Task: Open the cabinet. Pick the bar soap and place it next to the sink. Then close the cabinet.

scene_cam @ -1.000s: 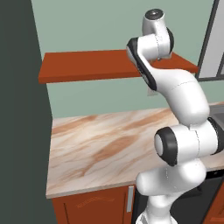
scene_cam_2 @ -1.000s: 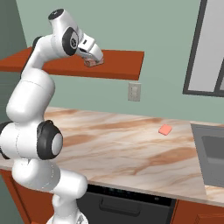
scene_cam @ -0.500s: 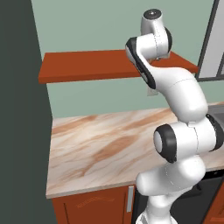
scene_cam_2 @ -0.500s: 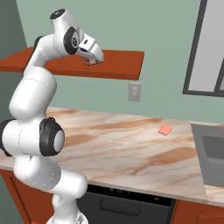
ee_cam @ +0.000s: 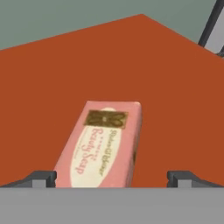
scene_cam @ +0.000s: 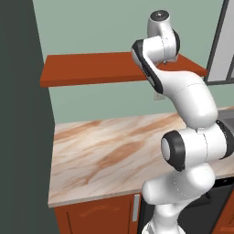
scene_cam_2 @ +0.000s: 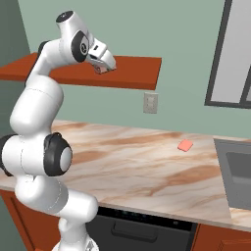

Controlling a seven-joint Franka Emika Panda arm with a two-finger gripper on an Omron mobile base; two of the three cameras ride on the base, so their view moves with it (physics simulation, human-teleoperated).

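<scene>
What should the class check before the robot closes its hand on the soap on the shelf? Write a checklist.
1. Gripper open: ok, the tips stand wide apart.
2. Soap between the tips: ok, though nearer one tip than the other.
3. Soap lying flat on the shelf: ok.
4. Soap square to the tips: not ok, it lies at a slant.
5. Tips low enough to grip: cannot tell.
6. Bare counter beside the sink: ok, though a small pink block already lies there.
</scene>
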